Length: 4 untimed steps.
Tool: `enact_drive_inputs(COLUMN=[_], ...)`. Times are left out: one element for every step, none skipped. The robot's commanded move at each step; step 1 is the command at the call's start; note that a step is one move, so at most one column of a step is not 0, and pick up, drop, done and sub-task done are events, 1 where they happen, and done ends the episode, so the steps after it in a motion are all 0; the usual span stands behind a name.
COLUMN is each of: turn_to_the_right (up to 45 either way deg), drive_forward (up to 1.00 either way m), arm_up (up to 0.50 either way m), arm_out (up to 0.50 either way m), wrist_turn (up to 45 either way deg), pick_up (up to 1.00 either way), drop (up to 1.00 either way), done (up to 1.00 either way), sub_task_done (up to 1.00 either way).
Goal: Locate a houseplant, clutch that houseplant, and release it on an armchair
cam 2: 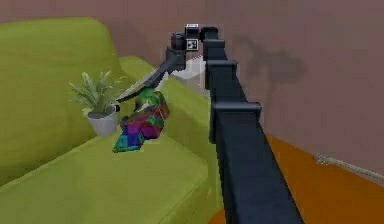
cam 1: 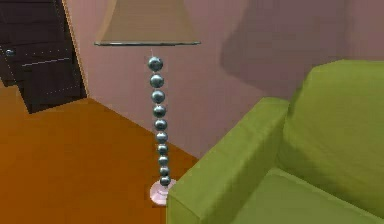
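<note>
Plant (cam 2: 98, 98) is at the back edge of the armchair (cam 2: 90, 185) seat, by the gripper (cam 2: 125, 98) tips. I can't tell the fingers' state, or whether they hold it.

Risk: pot tips on the soft seat (or against the multicoloured cushion (cam 2: 140, 125) just beside it).

Count: one plant, one armchair, one cushion, one lamp (cam 1: 158, 110).

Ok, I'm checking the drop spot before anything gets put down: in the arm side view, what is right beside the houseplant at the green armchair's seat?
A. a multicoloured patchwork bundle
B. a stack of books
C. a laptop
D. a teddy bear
A: a multicoloured patchwork bundle shows on the seat of the green armchair, just to the picture's right of the houseplant in its white pot.
</note>
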Motion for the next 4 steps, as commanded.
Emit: enact_drive_inputs(turn_to_the_right=[0.0,0.0,0.0,0.0], drive_forward=[0.0,0.0,0.0,0.0], arm_up=[0.0,-0.18,-0.32,0.0], arm_out=[0.0,0.0,0.0,0.0], wrist_turn=[39.0,0.0,0.0,0.0], pick_up=[0.0,0.0,0.0,0.0], drop=[0.0,0.0,0.0,1.0], done=[0.0,0.0,0.0,0.0], sub_task_done=[0.0,0.0,0.0,0.0])
